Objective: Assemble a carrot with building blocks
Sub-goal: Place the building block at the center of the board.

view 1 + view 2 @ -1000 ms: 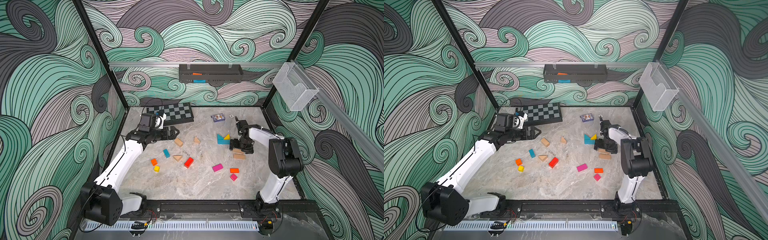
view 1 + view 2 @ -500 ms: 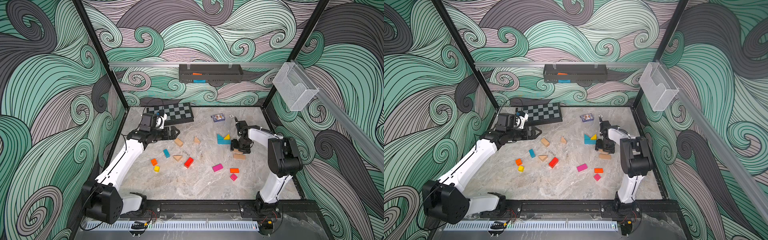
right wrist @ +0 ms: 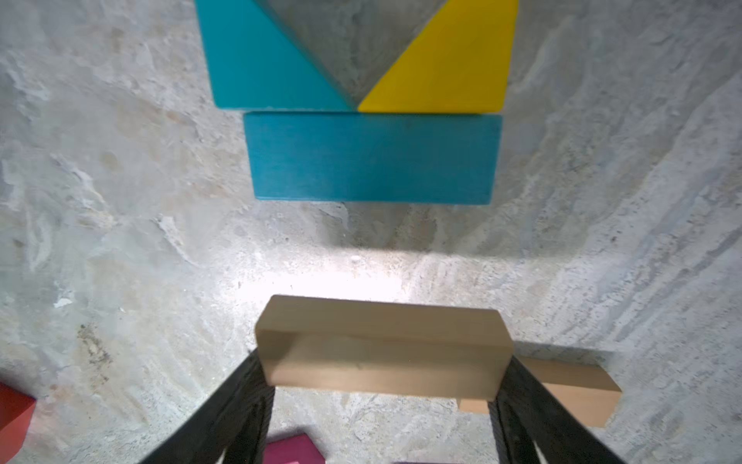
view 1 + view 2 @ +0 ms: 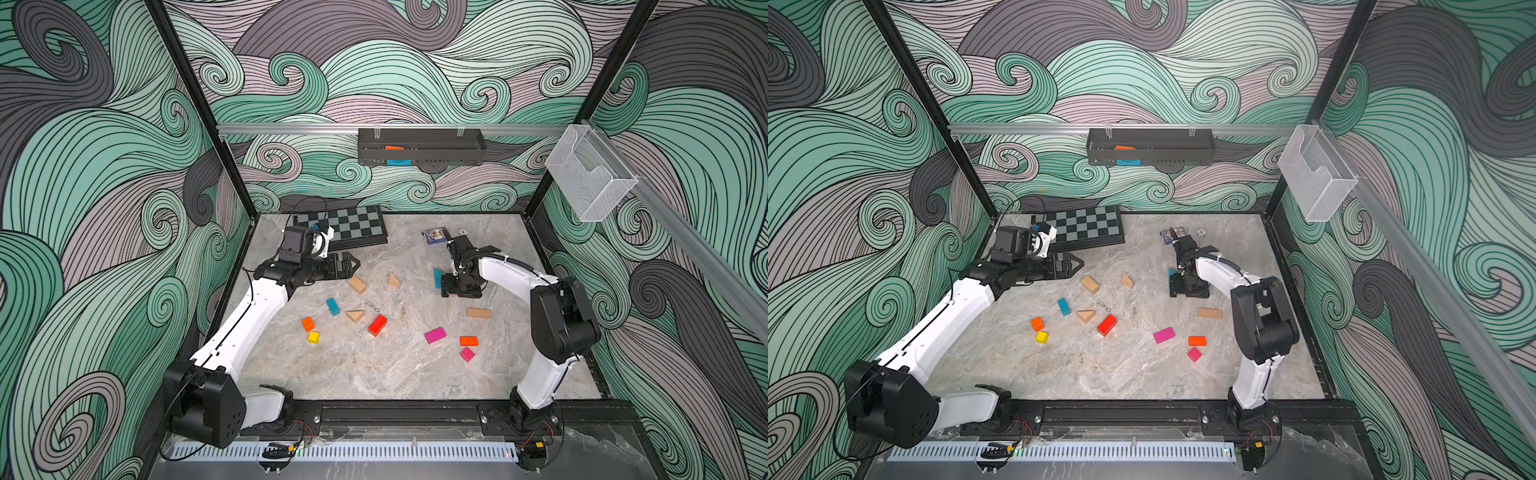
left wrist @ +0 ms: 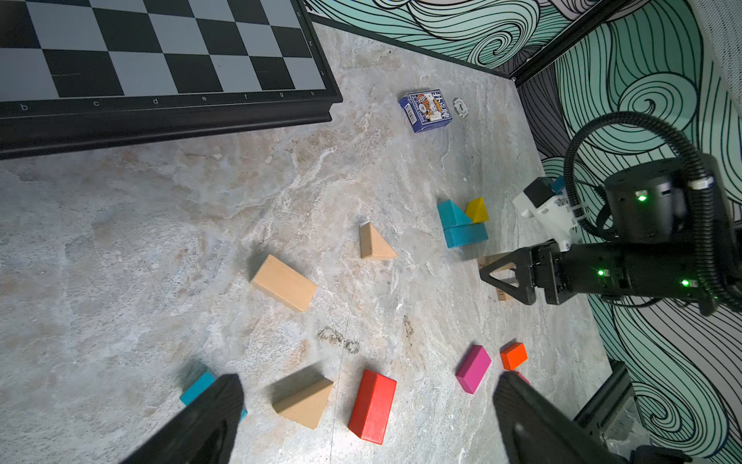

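Observation:
My right gripper [image 3: 383, 405] is shut on a tan wooden bar [image 3: 383, 353], gripped by its ends and held a little above the table. Just beyond it lie a teal bar [image 3: 371, 158], a teal wedge [image 3: 257, 60] and a yellow wedge [image 3: 453, 68], pushed together. In both top views this gripper [image 4: 459, 286] hangs over that group and hides most of it. My left gripper [image 4: 349, 266] hovers open and empty near the chequered board. Loose blocks lie between the arms: a tan bar [image 4: 357, 285], two tan wedges [image 4: 393, 281], a red bar [image 4: 377, 324], a pink bar [image 4: 435, 335].
A second tan bar [image 4: 478, 313] lies on the table near my right arm. The chequered board [image 4: 345, 226] sits at the back left, a blue card box [image 4: 435, 235] at the back. A black shelf [image 4: 419, 151] hangs on the back wall.
My right gripper has shut on one tan bar, lifted it and carried it towards the teal and yellow blocks, leaving the other tan bar behind. The left arm has barely moved.

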`<state>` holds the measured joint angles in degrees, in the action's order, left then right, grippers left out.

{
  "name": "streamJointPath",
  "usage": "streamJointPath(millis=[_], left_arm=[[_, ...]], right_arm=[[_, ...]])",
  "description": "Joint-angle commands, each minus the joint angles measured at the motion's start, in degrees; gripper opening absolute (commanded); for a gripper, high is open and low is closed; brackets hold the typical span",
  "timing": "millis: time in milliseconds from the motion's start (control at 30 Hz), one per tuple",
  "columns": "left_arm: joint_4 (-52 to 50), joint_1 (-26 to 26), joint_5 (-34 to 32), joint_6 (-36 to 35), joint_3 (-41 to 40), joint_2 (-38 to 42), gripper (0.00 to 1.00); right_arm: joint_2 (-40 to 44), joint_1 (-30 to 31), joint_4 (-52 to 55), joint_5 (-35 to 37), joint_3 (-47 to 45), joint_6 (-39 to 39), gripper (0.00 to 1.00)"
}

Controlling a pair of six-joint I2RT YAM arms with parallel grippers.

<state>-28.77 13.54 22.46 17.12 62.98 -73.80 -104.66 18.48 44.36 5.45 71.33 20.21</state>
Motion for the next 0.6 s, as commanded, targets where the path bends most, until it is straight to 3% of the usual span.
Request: streamJointPath(millis=[0,567], left_arm=[[-0.18,0.56,0.81,-0.16,0.34,-0.55,0.99],[-0.67,0.64,0.22,-0.38,0.6,-0.8,0.99]], right_arm=[[-2.58,0.0,-0.23,-0.3,1.17,1.53,0.63],[-8.35,0.46,-2.13,-0.18,4.08,2.2,0.64]])
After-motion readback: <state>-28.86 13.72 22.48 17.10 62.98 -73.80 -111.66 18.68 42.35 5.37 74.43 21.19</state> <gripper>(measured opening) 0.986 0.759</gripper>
